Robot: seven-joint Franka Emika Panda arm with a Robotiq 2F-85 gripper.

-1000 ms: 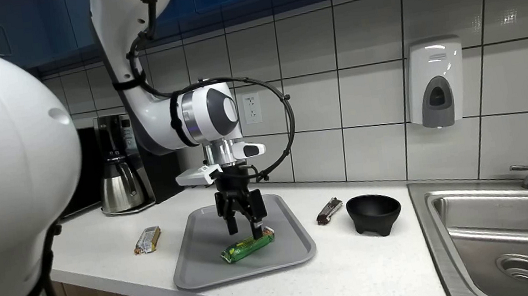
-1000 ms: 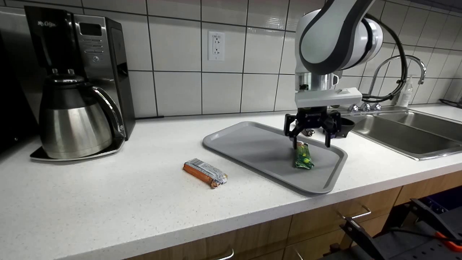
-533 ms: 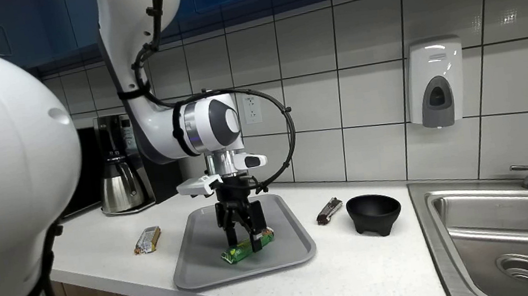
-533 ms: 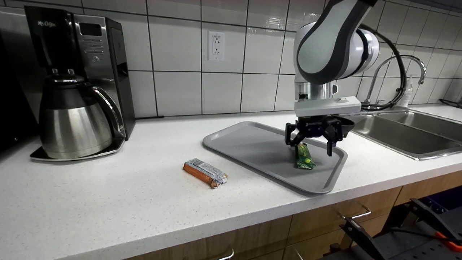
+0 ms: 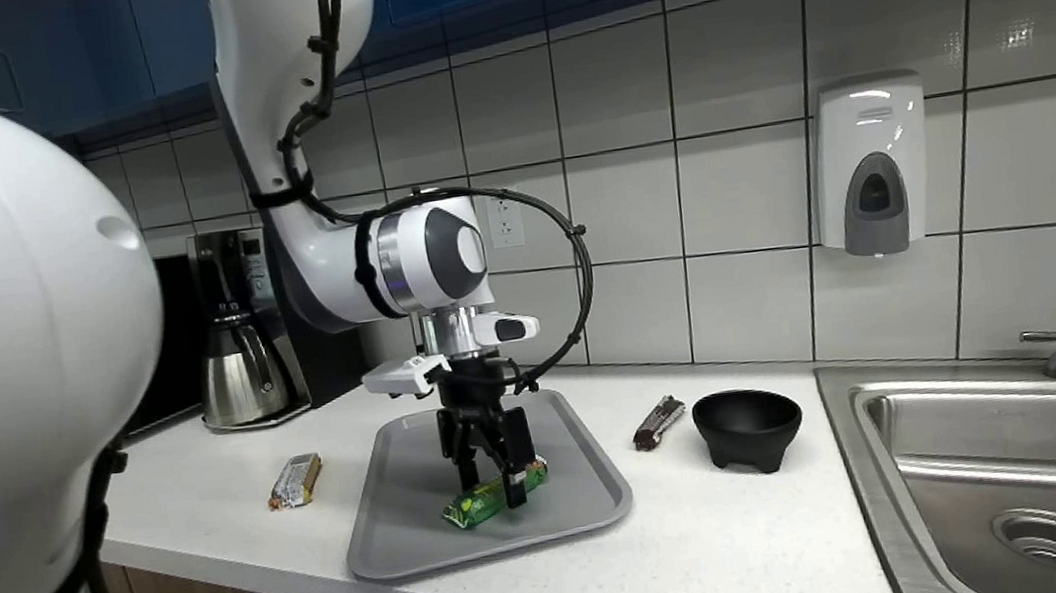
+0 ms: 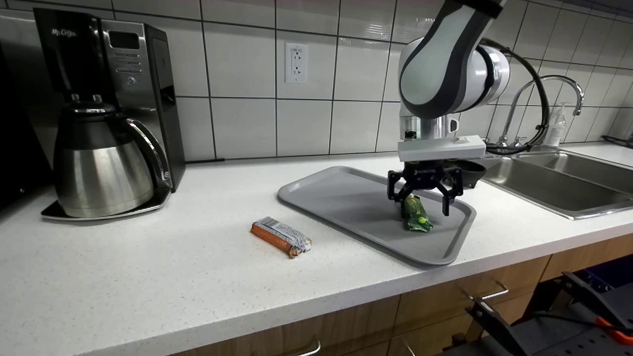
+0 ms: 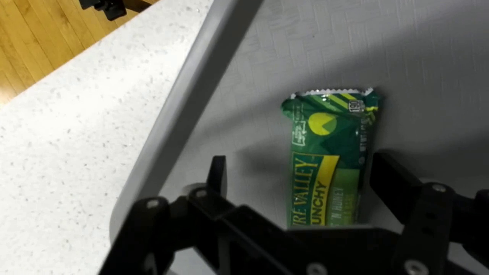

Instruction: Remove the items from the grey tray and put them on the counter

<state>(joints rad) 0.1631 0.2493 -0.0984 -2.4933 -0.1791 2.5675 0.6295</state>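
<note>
A green wrapped granola bar (image 5: 473,507) lies on the grey tray (image 5: 417,544); both also show in an exterior view, the bar (image 6: 418,218) and the tray (image 6: 341,198). My gripper (image 5: 494,492) is open and low over the tray, its fingers on both sides of the bar. In the wrist view the gripper (image 7: 300,168) has a wide gap between the left finger and the bar (image 7: 326,152); the right finger is close to it. The bar's near end is hidden behind the gripper. An orange-and-silver bar (image 6: 281,236) and a brown bar (image 5: 658,421) lie on the white counter (image 5: 700,547).
A black bowl (image 5: 748,426) stands right of the brown bar, before the steel sink (image 5: 1034,476). A coffee maker with a steel carafe (image 6: 104,173) stands on the counter. The counter's front edge (image 6: 316,305) runs close to the tray.
My open gripper has come down from above the green bar so that its fingers are around it. In the last half second it shifted slightly sideways. The bar and tray have not visibly moved.
</note>
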